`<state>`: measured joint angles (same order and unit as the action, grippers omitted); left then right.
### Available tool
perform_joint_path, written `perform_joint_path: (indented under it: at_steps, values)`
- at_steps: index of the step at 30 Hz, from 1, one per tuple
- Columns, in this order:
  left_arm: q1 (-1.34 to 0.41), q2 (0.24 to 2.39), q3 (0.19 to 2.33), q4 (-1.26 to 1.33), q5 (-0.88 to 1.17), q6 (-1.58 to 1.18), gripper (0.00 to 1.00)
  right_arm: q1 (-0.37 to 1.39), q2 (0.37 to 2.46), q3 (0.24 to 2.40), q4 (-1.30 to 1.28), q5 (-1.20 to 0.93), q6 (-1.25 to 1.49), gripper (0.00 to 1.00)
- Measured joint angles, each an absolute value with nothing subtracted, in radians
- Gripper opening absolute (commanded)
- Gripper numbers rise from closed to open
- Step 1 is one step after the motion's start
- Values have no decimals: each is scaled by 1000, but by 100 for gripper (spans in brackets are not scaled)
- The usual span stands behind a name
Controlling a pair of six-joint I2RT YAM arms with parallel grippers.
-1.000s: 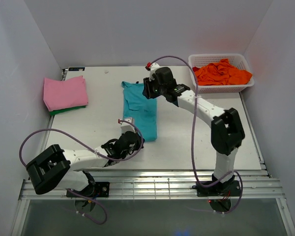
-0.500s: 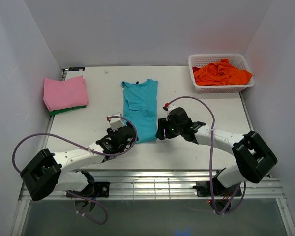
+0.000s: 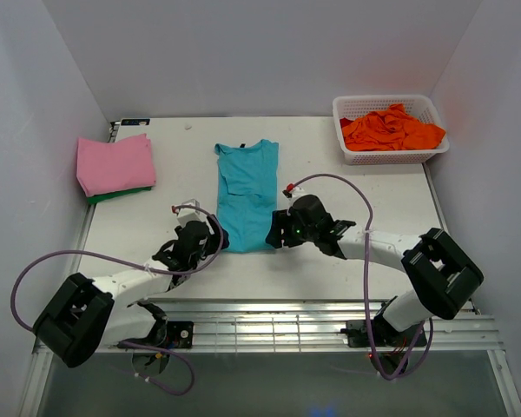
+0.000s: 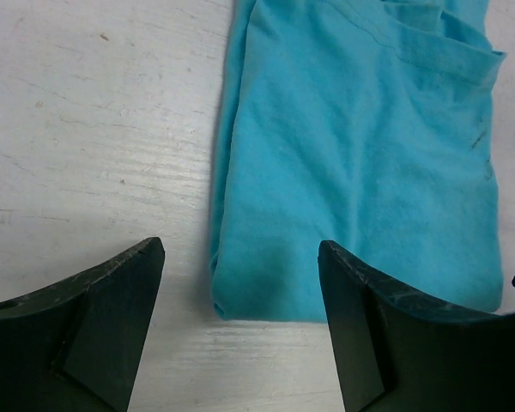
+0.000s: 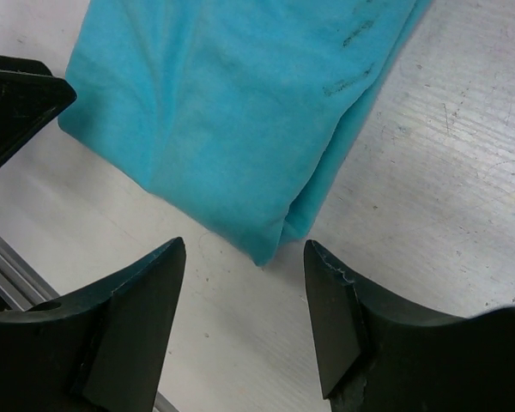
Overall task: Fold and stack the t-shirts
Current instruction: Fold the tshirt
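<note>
We count one teal t-shirt point(image 3: 247, 195) folded into a long strip mid-tabletop point(image 3: 347, 200). At far left, one pink t-shirt point(image 3: 115, 162) hides most of one green t-shirt point(image 3: 122, 194). The orange t-shirts point(image 3: 391, 129) are heaped in one basket point(image 3: 347, 109), and we cannot tell their number. Of two tools, the left tool point(image 4: 240, 247) and the right tool point(image 5: 245, 245) both stand apart and empty at the teal hem's corners.

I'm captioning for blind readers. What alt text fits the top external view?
A teal t-shirt, folded into a long strip, lies centred; the left hand and right hand, both open, sit at its near corners. A pink shirt tops a green shirt at left; a white basket holds orange shirts at right.
</note>
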<state>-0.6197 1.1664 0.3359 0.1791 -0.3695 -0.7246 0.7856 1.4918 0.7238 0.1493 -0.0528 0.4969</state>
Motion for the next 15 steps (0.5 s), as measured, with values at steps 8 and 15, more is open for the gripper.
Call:
perform_joint_path:
  at_steps: [8,15]
  values:
    - [-593,1252,323,271,-282,-696,83,786,1519,705,168,-29,510,64]
    - [-586,1284,323,328,-247,-694,82,786,1573,705,199,-22,517,64]
